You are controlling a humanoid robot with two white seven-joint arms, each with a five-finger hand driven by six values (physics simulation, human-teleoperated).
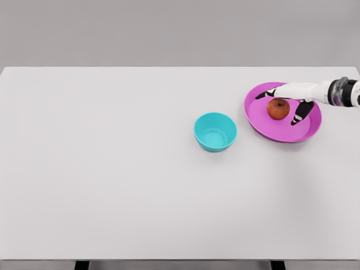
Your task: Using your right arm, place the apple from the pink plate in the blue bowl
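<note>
1. A small round turquoise-blue bowl stands empty on the white tabletop, right of its middle, nearer the far edge than the near one.
2. Just right of it, apart, sits a round pink plate near the right edge.
3. A red-brown apple rests on the plate.
4. The white right hand hangs over the apple, fingers spread apart around it, not visibly clamped.
</note>
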